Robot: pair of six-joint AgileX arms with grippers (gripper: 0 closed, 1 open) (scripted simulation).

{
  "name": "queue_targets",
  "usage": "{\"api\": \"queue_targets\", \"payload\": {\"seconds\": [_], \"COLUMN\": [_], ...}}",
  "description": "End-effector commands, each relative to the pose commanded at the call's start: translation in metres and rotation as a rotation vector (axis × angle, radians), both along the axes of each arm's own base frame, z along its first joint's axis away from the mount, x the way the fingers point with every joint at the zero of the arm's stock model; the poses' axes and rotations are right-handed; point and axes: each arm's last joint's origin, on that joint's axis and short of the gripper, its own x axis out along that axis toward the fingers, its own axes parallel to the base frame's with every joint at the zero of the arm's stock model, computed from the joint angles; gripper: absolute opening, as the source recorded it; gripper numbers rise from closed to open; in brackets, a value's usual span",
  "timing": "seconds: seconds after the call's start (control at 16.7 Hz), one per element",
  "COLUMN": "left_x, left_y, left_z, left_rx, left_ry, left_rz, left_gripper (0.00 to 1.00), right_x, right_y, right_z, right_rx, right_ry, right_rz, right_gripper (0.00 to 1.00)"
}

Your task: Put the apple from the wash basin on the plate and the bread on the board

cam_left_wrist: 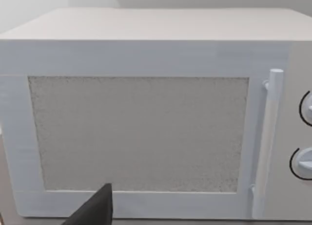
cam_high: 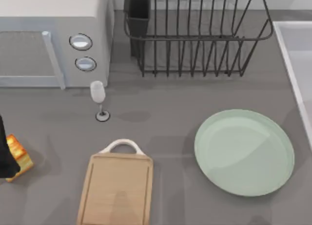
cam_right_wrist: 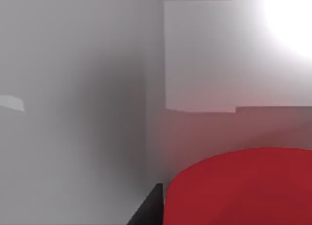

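While pincer spread stays unclear: crusty cube-like bread at left pincer, rounded matte apple.

Even, soft light; faint shadows on the table; white glare above the blurred apple

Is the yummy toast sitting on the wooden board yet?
Apart. In the top view the bread sits on the grey table at the far left edge, with bare table between it and the board.
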Motion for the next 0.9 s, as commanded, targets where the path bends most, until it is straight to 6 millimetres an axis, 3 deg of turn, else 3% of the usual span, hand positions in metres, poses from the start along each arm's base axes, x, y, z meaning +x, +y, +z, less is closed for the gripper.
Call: {"api": "queue_targets", "payload": {"seconds": [0.12, 0.54, 0.6, 0.72, 0.9], "left_x": [0.0, 0.0, 0.0, 0.0, 0.0], "left_y": [0.0, 0.0, 0.0, 0.0, 0.0], "left_z": [0.0, 0.0, 0.0, 0.0, 0.0], "left_rx": [0.0, 0.0, 0.0, 0.0, 0.0], "left_ry": [0.0, 0.0, 0.0, 0.0, 0.0], "left_rz": [0.0, 0.0, 0.0, 0.0, 0.0], "left_gripper": [1.0, 1.0, 1.0, 1.0, 1.0], "right_x": [0.0, 0.0, 0.004, 0.005, 0.007], "right_y": [0.0, 0.0, -0.002, -0.002, -0.005], "right_z": [0.0, 0.0, 0.028, 0.033, 0.056], "right_rx": [0.0, 0.0, -0.001, -0.001, -0.002], "right_ry": [0.0, 0.0, -0.043, -0.046, -0.046], "right_rz": [0.0, 0.0, -0.01, -0.013, -0.026], "right_gripper": [0.0, 0.0, 0.0, 0.0, 0.0]}}
